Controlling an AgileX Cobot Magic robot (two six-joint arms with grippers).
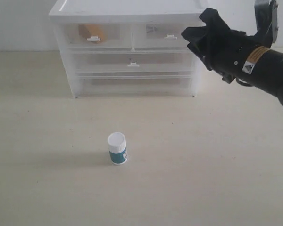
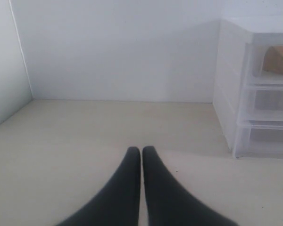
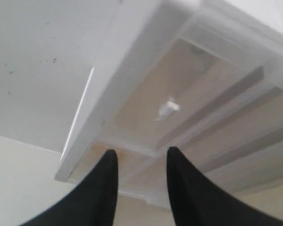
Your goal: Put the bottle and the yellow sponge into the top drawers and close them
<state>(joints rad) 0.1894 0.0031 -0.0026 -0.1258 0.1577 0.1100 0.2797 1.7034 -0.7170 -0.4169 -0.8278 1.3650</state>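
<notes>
My right arm reaches in from the right edge of the tabletop, raised and stretched toward the far edge. The right gripper (image 1: 190, 41) hangs in the air just in front of the right top drawer (image 1: 162, 32), near its small tab handle (image 3: 168, 108). Its two black fingers (image 3: 106, 181) stand a little apart with nothing between them. The left gripper (image 2: 141, 150) shows only in its wrist view, high over the bare table (image 1: 217, 179). Its fingers are pressed together tip to tip and empty. The white cabinet (image 1: 127, 8) stands along the far edge. Both top drawers look pushed in flush. The yellow sponge (image 1: 92, 32) lies inside the left top drawer (image 1: 115, 38), a mustard wedge seen through the translucent front. I cannot make out what, if anything, the right one holds. The bottle (image 1: 117, 149) stands upright in the open middle of the tabletop, nearer the near edge and well apart from the cabinet. It is squat and white, with a round white cap and a teal-and-white label.
</notes>
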